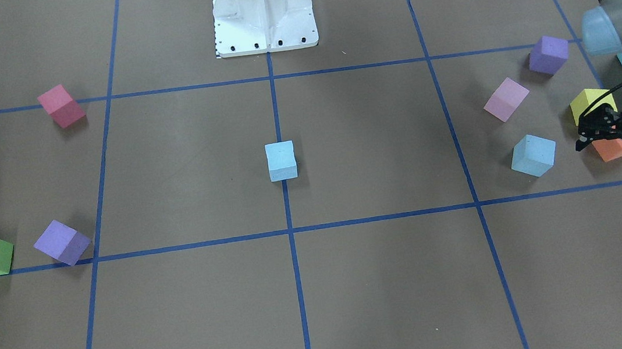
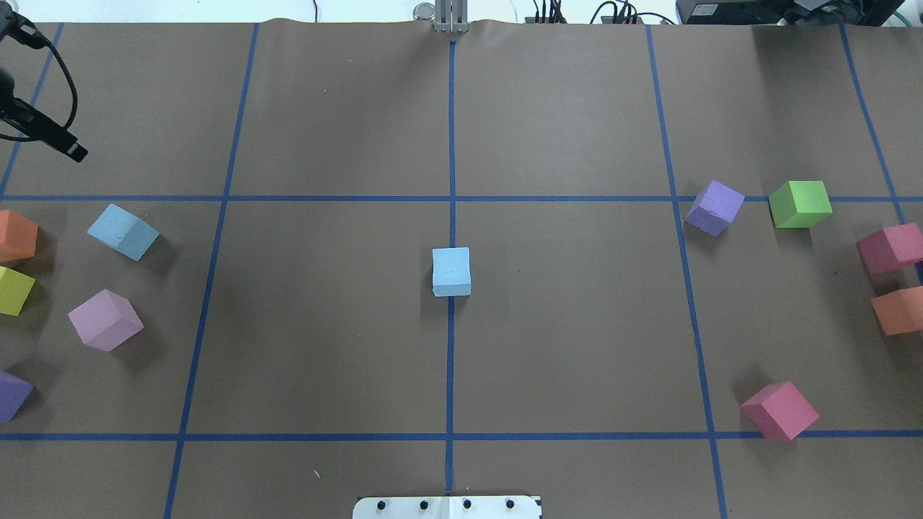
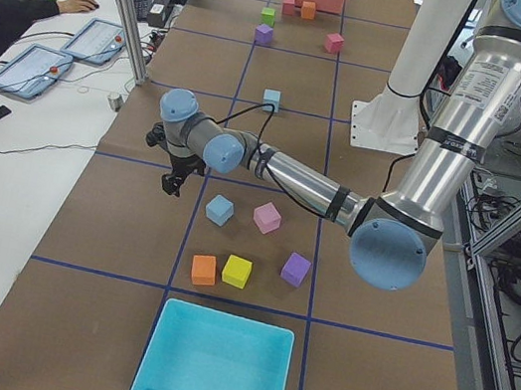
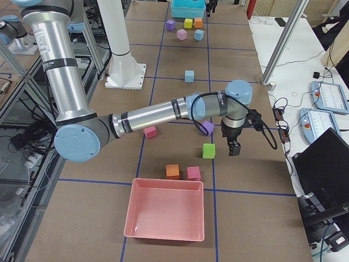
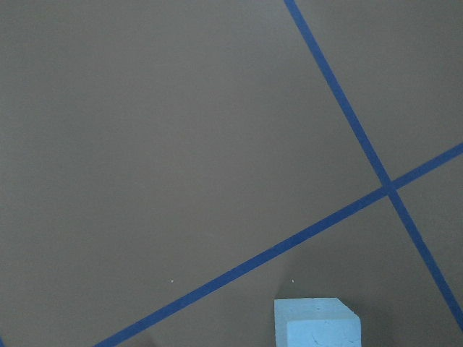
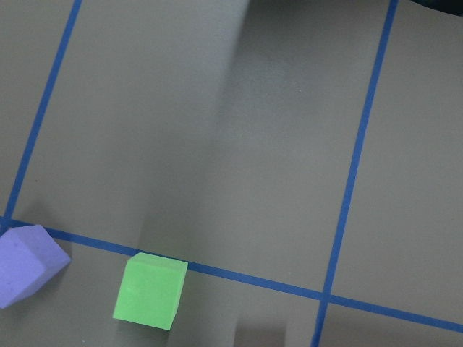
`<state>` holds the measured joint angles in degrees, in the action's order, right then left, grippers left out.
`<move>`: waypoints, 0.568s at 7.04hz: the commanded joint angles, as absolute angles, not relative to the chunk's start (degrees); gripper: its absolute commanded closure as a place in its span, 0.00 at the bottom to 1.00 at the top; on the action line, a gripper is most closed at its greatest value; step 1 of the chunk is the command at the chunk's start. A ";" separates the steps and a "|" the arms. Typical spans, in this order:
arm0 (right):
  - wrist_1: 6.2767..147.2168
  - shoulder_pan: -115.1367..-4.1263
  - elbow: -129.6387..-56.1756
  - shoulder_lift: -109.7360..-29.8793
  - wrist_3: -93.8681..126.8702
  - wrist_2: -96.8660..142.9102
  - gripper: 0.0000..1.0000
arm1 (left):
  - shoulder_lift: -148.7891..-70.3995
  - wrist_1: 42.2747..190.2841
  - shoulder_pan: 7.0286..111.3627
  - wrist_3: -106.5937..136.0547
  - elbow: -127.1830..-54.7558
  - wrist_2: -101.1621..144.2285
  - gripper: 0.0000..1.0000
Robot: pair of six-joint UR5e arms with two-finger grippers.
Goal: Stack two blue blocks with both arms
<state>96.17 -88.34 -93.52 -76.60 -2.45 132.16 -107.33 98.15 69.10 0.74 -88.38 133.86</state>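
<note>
— Jaws apart and empty, my left gripper [image 1: 607, 154] hangs above the table out on my left side.

— And the other one?

— My right gripper [image 4: 233, 150] points down just beside the green cube [image 4: 209, 150], on the operators' side of it. Only the side camera catches it, but it is wide open.

— Go from the biggest thing down, then.

— My arms come first. My left arm [image 3: 294, 176] stretches low across one end of the table, and my right arm [image 4: 152, 114] does the same at the other end. Next are the bins: the turquoise bin [image 3: 215, 369] lies at my left end and the pink bin [image 4: 165, 215] at my right end. My white pedestal [image 1: 263, 10] stands between them at the table's edge.

— Where are the blue blocks?

— They are well apart, nothing stacked. The centre blue block [image 2: 451, 271] sits square on the middle tape line, alone in front of the pedestal. The left blue block [image 2: 122, 231] sits on my left side, turned at an angle, near the pale pink cube [image 2: 106, 320] and the orange cube [image 2: 14, 236]. My left gripper is near that block without touching it, farther from my base. My left wrist camera shows only the block's top at the lower edge of its view.
</note>
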 commanded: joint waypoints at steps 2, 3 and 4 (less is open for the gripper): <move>96.15 -91.22 -93.52 -81.71 -4.20 132.19 0.00 | -108.98 98.35 64.95 1.05 -85.26 131.75 0.02; 96.24 -92.71 -93.69 -83.74 -7.96 132.19 0.00 | -109.16 99.13 64.60 2.97 -84.30 131.92 0.02; 95.98 -92.90 -93.60 -85.50 -8.95 132.01 0.00 | -109.33 100.27 63.64 4.47 -83.85 131.92 0.02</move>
<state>96.16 -92.15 -93.61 -83.24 -6.89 132.15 -109.12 99.15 64.56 2.71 -84.57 131.89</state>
